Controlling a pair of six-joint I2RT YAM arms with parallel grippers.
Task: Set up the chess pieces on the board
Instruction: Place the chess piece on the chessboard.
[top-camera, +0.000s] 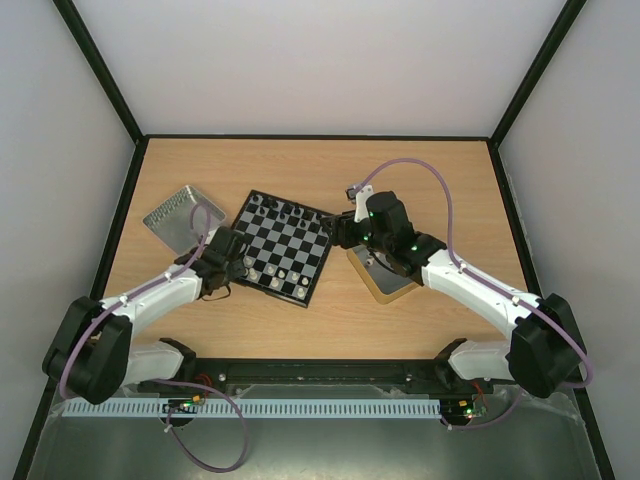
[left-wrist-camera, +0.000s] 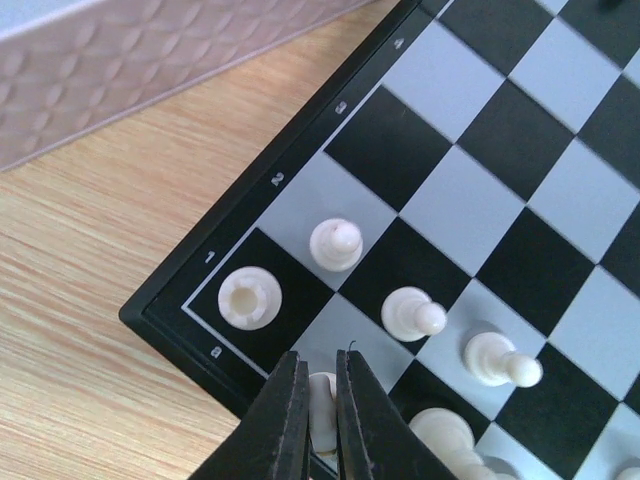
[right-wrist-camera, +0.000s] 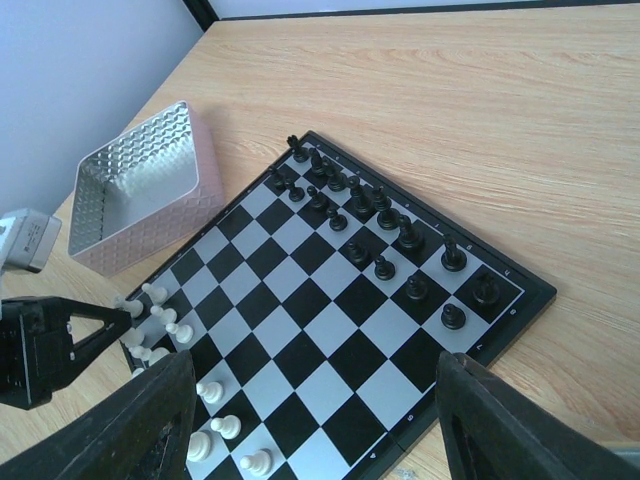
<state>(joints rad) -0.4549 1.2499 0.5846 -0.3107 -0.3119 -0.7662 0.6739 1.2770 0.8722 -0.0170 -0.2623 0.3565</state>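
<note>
At the board's (top-camera: 285, 245) near-left corner, we see the left pincer (left-wrist-camera: 322, 362) closed on a white chess piece (left-wrist-camera: 322, 405), just beside the white rook (left-wrist-camera: 249, 299). Over the board's right edge, the right pincer (right-wrist-camera: 315, 365) hangs open and empty. Black chess pieces (right-wrist-camera: 408, 236) line the far side of the board, which lies on the worktop (top-camera: 400, 170) beside a silver tray (top-camera: 180, 215).

Table: light wood-grain rectangular tabletop (top-camera: 300, 165) — fine grain running left to right, bordered by a thin black edge.
Back wall: plain white flat panel (top-camera: 320, 60), unmarked.
Side walls: pale grey-white flat panels, one on the left (top-camera: 50, 150) and one on the right (top-camera: 590, 150), flanking the table.
Frame: thin black corner struts (top-camera: 100, 70) where the panels meet.
Near edge: long white slotted strip (top-camera: 300, 408) — a dull grey metal surface (top-camera: 350, 450) lies below it.
Light: soft and even, with only faint shadows on the wood.
</note>
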